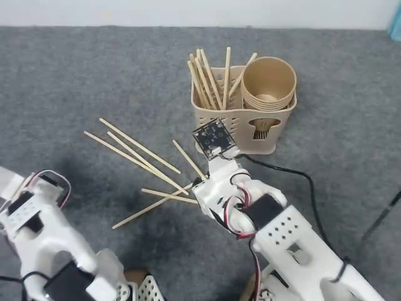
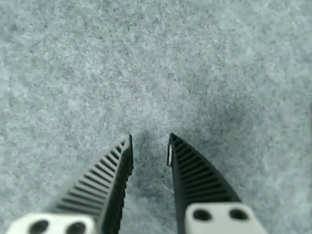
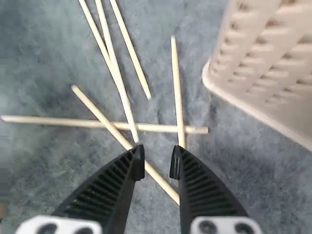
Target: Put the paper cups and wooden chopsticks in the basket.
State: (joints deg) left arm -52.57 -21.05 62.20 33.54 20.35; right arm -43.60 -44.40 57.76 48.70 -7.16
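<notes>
Right gripper (image 3: 157, 160) is held slightly parted, nothing clamped. One loose chopstick (image 3: 105, 118) is seen crossing under the gap, others fanned just ahead on the carpet (image 3: 44, 58). Paper cups (image 1: 268, 81) are stacked in the basket (image 1: 241, 122) nearby. Left gripper (image 2: 150, 146) is likewise parted and empty

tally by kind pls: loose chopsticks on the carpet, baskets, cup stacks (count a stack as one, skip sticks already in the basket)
loose chopsticks: 6
basket: 1
paper cup stack: 1
total: 8
</notes>
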